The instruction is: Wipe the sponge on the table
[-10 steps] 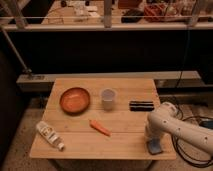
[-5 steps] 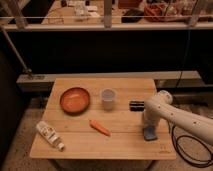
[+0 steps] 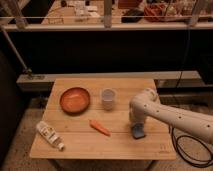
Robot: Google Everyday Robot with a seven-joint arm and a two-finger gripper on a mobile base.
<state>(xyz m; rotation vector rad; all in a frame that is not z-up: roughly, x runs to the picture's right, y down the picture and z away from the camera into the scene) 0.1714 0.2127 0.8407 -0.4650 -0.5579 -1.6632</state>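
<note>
The small blue sponge (image 3: 138, 132) lies flat on the light wooden table (image 3: 85, 142), right of centre and toward the front edge. My white arm comes in from the right, bends over the table and points down onto the sponge. My gripper (image 3: 137, 125) sits directly on top of the sponge, shut on it and holding it against the tabletop. The arm hides the upper part of the sponge.
A white cup (image 3: 108, 97) stands just left of the arm's elbow. An orange-brown bowl (image 3: 75, 99) sits at the left, an orange carrot-like piece (image 3: 100, 128) lies left of the sponge, and a white bottle (image 3: 49, 135) lies at the front left. A black cable (image 3: 187, 155) hangs off the right side.
The gripper and sponge have slid together from the front right corner leftward and inward across the table. The arm now covers the black bar that showed earlier.
</note>
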